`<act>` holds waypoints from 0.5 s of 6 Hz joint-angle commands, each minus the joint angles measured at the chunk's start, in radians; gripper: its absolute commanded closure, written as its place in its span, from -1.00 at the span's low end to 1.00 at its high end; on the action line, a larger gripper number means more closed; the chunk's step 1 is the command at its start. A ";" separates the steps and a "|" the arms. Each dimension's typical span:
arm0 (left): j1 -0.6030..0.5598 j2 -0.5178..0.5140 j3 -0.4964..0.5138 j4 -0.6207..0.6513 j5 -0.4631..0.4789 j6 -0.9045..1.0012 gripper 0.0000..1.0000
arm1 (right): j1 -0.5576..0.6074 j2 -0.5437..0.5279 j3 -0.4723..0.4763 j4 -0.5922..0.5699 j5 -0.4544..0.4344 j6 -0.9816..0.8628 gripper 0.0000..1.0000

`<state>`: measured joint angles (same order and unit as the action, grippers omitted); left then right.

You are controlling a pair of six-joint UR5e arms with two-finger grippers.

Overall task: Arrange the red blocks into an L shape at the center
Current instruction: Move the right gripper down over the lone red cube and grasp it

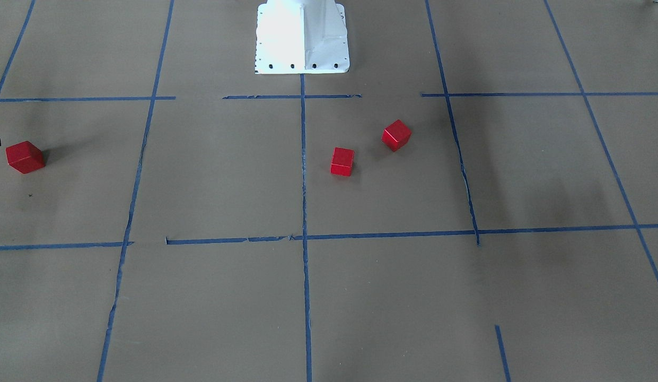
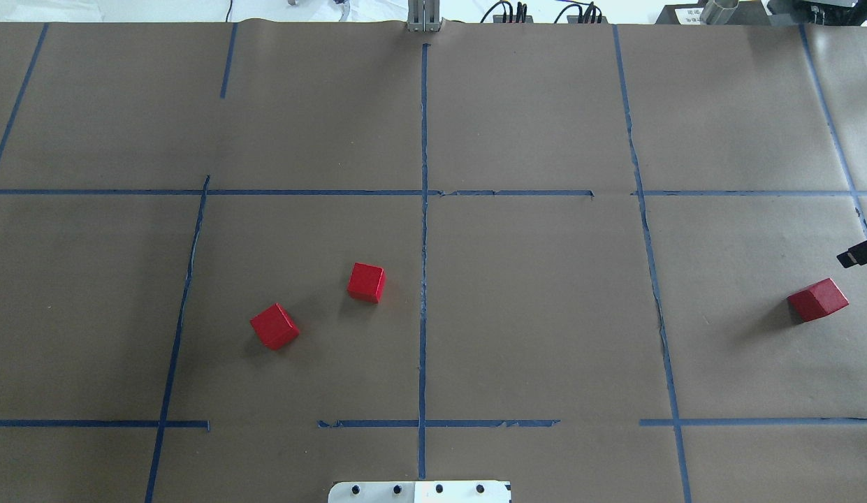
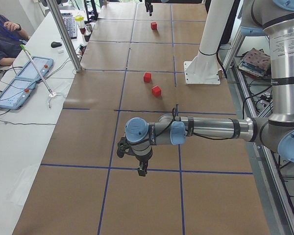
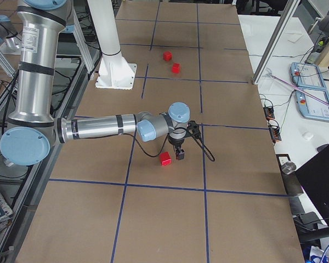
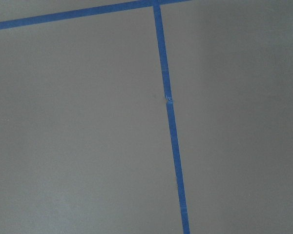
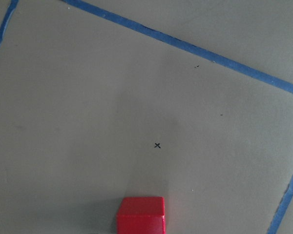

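Blocks (image 2: 366, 282), red, two in center (image 2: 545, 314), third beside right fingers (image 4: 180, 155), left fingers (image 3: 142, 170) distant, both openings unclear

The centre cell (image 2: 538, 314) lies straight ahead of the robot base (image 2: 419, 492), and a tape line (image 2: 423, 230) running out from the base splits it in two. Two blocks sit in the half on the robot's left: one block (image 2: 366, 282) near the tape line, the other block (image 2: 274, 326) further left and closer to the base, apart from the first. The third block (image 2: 817, 300) lies well apart from them, in the next cell to the robot's right, near that cell's outer border. The right gripper (image 4: 180, 156) hangs just beside it, on the side away from the robot. The left gripper (image 3: 141, 171) hangs over a cell border far off to the robot's left
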<state>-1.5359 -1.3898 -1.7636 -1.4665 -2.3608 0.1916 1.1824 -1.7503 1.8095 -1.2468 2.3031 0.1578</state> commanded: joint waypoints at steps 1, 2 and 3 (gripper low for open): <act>0.000 0.000 0.000 0.000 0.000 0.000 -1.00 | -0.084 -0.050 -0.110 0.296 -0.021 0.162 -0.99; 0.000 0.000 0.000 -0.002 0.000 0.000 -1.00 | -0.128 -0.051 -0.133 0.361 -0.049 0.231 -0.99; 0.000 0.000 0.004 0.000 0.000 0.000 -1.00 | -0.147 -0.049 -0.133 0.365 -0.057 0.239 -0.99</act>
<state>-1.5355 -1.3898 -1.7627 -1.4672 -2.3608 0.1917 1.0622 -1.7988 1.6884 -0.9136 2.2585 0.3688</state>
